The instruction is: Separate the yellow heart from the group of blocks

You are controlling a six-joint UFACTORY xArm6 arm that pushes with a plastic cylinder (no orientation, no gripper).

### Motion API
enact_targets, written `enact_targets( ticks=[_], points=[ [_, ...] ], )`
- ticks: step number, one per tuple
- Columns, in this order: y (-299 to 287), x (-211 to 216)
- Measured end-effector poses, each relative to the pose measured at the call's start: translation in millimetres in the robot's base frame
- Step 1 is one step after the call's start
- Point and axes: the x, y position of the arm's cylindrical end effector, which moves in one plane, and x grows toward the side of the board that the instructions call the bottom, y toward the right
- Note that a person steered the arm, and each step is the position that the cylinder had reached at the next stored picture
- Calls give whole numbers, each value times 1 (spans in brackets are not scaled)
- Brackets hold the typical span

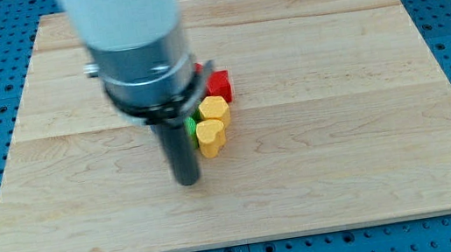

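Task not yet accomplished. My tip (pixel 188 181), a bare rod with no claw to open or close, rests on the wooden board (pixel 341 127). The yellow heart block (pixel 211 137) sits just right of it, touching the yellow hexagonal block (pixel 214 109); red (pixel 219 85) and green (pixel 192 124) blocks adjoin.

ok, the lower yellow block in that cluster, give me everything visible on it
The lower yellow block is a small, chunky, matte piece, plastic-looking, with a paler top face and darker sides. Its outline is lobed, a heart. It lies flat on the wooden board, at the cluster's bottom end, against the other yellow block above it and a green block at its upper left. My tip sits just to its lower left, apparently not touching.
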Motion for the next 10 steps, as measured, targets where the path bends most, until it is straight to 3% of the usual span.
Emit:
enact_targets(
  ticks=[1,2,3,4,5,6,7,9,10],
  points=[
    [77,-28],
    [69,-59],
    [30,-56],
    [29,-13],
    [-6,-12],
    [-56,-38],
    [-62,-72],
    [-48,-37],
    [16,-8]
  ],
)
